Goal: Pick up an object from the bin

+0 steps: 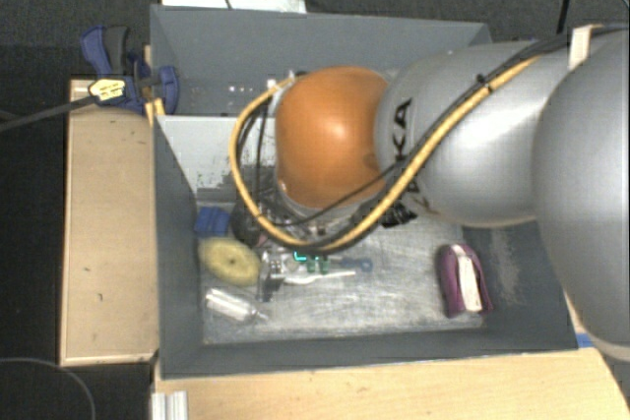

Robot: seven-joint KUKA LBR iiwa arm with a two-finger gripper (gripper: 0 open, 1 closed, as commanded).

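Fingers (269,278) just beside 1 yellow ring (230,261) and 1 clear tube (234,306).

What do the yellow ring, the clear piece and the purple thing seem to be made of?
The yellow ring: probably foam or sponge, matt and soft-looking. The clear piece: likely transparent plastic, glossy; the grey bin shows through it. The purple thing: seems smooth plastic with a white part; it shines slightly.

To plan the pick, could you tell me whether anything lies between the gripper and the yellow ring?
Nothing visible does: the gripper sits close beside the ring, on the view's right of it.
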